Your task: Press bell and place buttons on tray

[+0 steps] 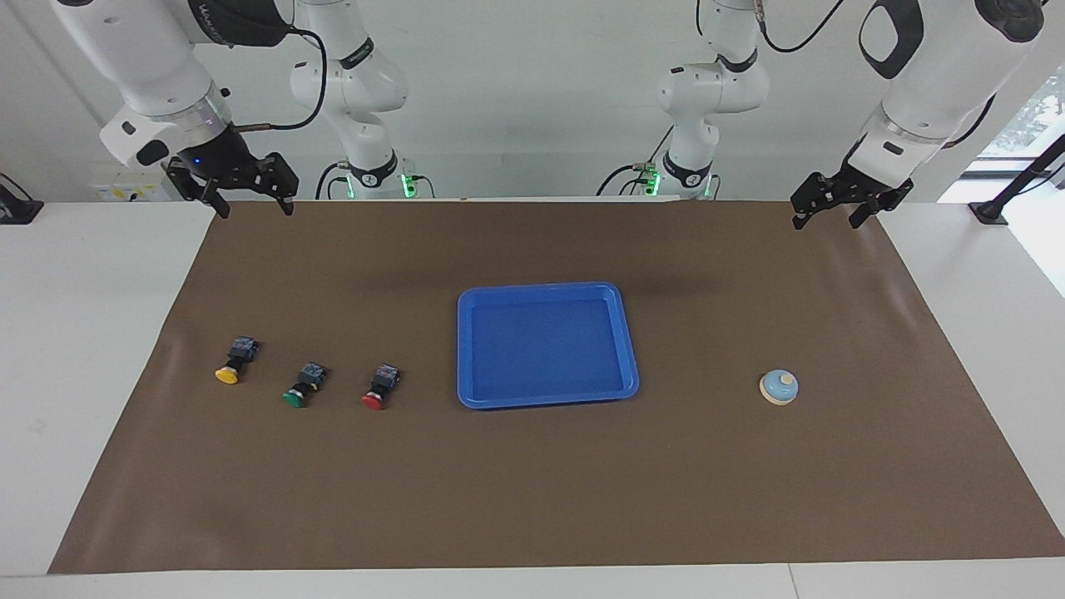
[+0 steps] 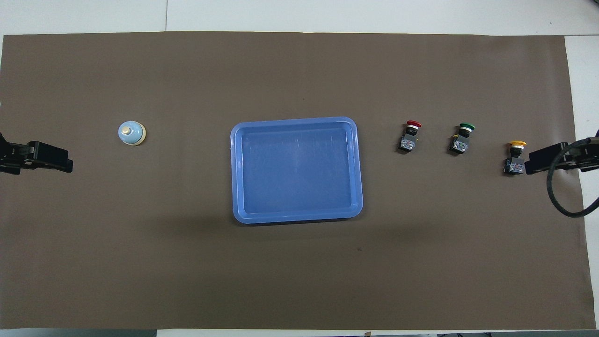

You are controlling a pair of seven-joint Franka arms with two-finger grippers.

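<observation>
The brown mat (image 1: 532, 499) covers nearly the whole table, and at its middle lies the blue tray (image 1: 468, 349), bare inside, so no button has been delivered and, by the look of it, the bell has not been dealt with either. Both arms wait raised at the two short ends of the mat: the right gripper (image 1: 252, 202) hangs over the middle of the mat's short edge at the right arm's end, the left gripper (image 1: 827, 218) over the middle of the short edge at the left arm's end, each with its jaws spread wide and nothing between them. In the overhead view, taking the tray as the clock's centre, the bell (image 2: 131, 133) stands out at about nine o'clock, well apart from the tray, and the three buttons run off at three o'clock — the red button (image 2: 410, 137) nearest the tray, then the green button (image 2: 463, 138), then the yellow button (image 2: 515, 157). All three lie on their sides, caps pointing away from the robots. That is where I would expect trouble: a round cap and a short body lying flat may roll or pivot if the fingers close off-centre, and a button knocked askew could skid along the mat. The bell is small and light-looking — a press landing off its knob may shove it sideways rather than ring it. A button let go above the tray's rim could bounce out.
</observation>
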